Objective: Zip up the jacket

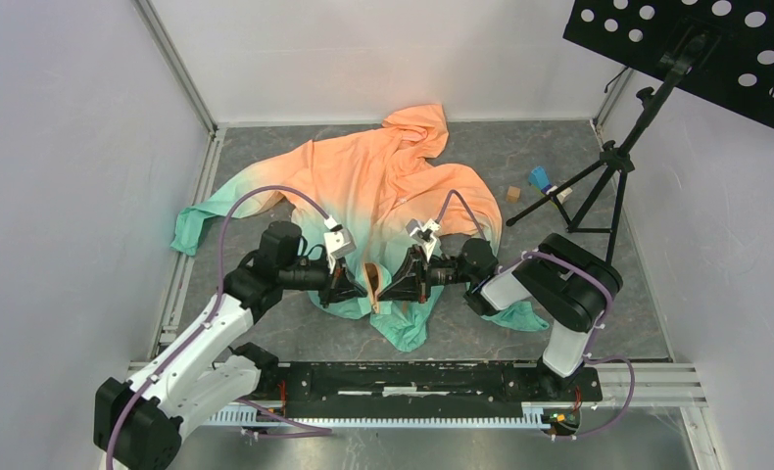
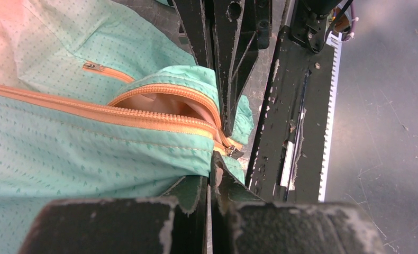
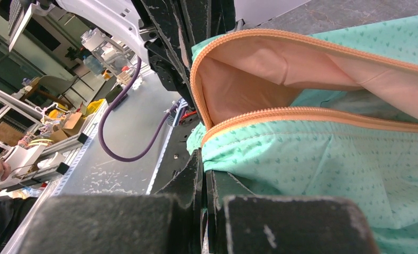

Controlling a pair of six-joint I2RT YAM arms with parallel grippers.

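The jacket (image 1: 383,181) lies spread on the grey table, orange hood at the far end, mint hem near the arms. My left gripper (image 1: 352,286) and right gripper (image 1: 397,284) face each other at the hem, both shut on mint fabric on either side of the orange front zipper (image 1: 373,282). In the left wrist view my gripper (image 2: 212,165) pinches the hem just below the zipper slider (image 2: 233,152); the zipper tapes (image 2: 159,119) gape open above it. In the right wrist view my gripper (image 3: 202,159) pinches the hem below the open zipper (image 3: 302,114).
A black tripod stand (image 1: 608,166) with a perforated tray stands at the right. A small wooden block (image 1: 512,194) and a blue object (image 1: 539,178) lie by its legs. A black rail (image 1: 412,382) runs along the near edge. White walls enclose the table.
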